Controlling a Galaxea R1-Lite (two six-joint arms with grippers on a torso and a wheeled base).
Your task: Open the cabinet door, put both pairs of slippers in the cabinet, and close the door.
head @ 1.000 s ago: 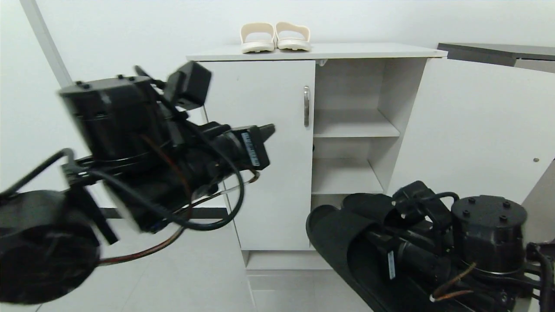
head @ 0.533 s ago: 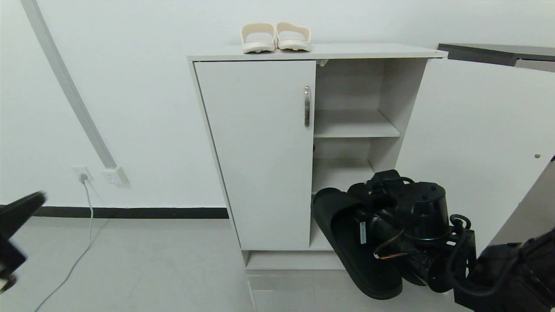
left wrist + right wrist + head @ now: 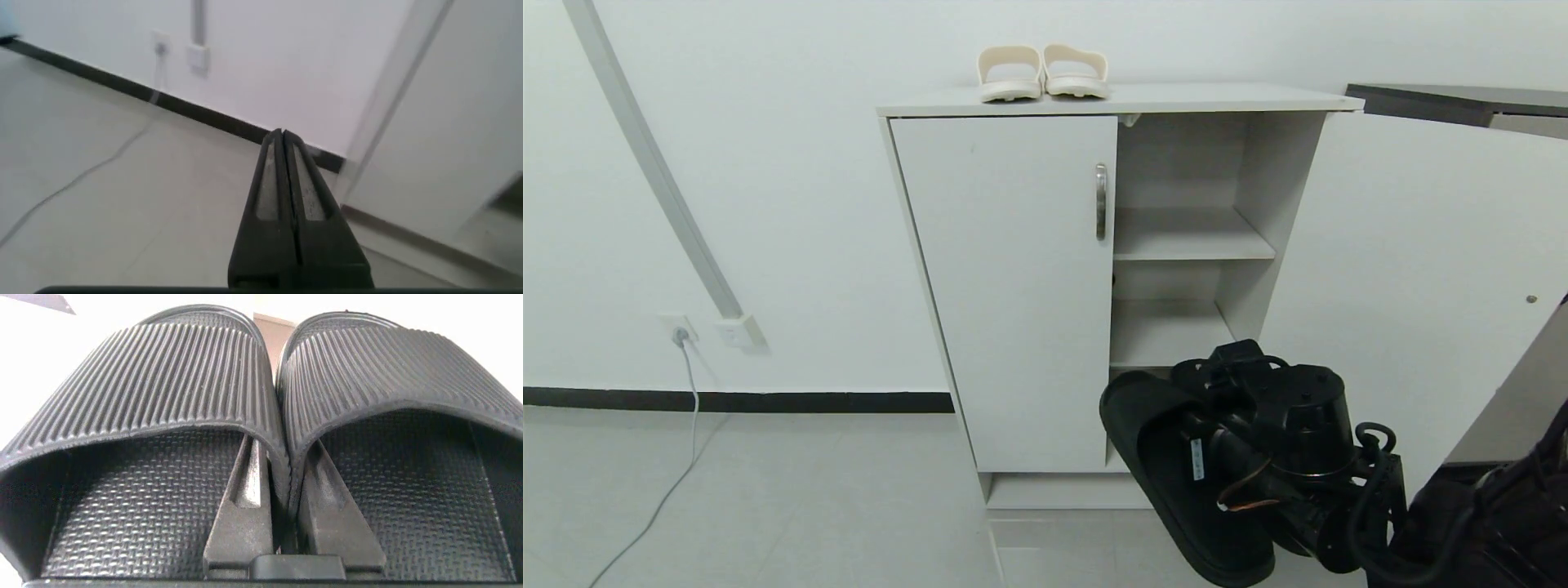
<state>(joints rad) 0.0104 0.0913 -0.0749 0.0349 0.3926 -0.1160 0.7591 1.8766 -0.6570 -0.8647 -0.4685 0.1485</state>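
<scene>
The black slippers [image 3: 1176, 469] hang as a pair, side by side and tilted, in the right end effector [image 3: 282, 514], low in front of the cabinet [image 3: 1127, 98] at its open right half. Their upper ends overlap the mouth of the bottom compartment; whether they reach inside it I cannot tell. In the right wrist view one finger sits in each slipper under its ribbed strap, and the two fingers [image 3: 245, 506] are clenched on the adjoining inner walls, so the pair is grasped between them. The beige slippers [image 3: 1043, 73] stand together on top of the cabinet, near its front edge. The right door [image 3: 1421, 261] is swung wide open, showing two bare shelves [image 3: 1188, 237] above the bottom compartment. The left door [image 3: 1013, 310] is closed, with its metal handle [image 3: 1101, 200] at the inner edge. The left end effector [image 3: 283, 204] is off to the cabinet's left above the floor [image 3: 122, 212], its fingers pressed flat together with nothing between them. A socket [image 3: 678, 331] with a cable sits on the wall.
</scene>
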